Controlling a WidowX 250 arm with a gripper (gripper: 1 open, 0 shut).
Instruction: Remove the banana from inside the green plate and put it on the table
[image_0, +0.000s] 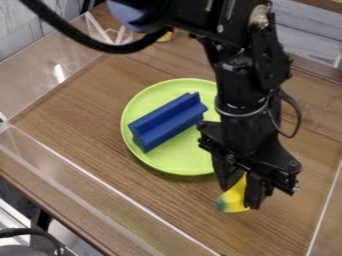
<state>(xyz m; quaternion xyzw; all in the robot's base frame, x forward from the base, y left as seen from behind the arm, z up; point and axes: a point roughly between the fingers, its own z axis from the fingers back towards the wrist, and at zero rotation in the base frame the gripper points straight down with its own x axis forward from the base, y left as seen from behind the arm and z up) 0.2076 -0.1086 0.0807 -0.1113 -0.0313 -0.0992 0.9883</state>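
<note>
We hold the banana (235, 197) clamped in the gripper (243, 192), just outside the green plate (150, 150) rim; the table (94, 200) lies directly beneath it.

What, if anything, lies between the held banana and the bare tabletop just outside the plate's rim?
Nothing visible. The gripper holds the banana past the green plate's near-right rim, over bare table. The blue block lies in the plate, off to the side.
</note>
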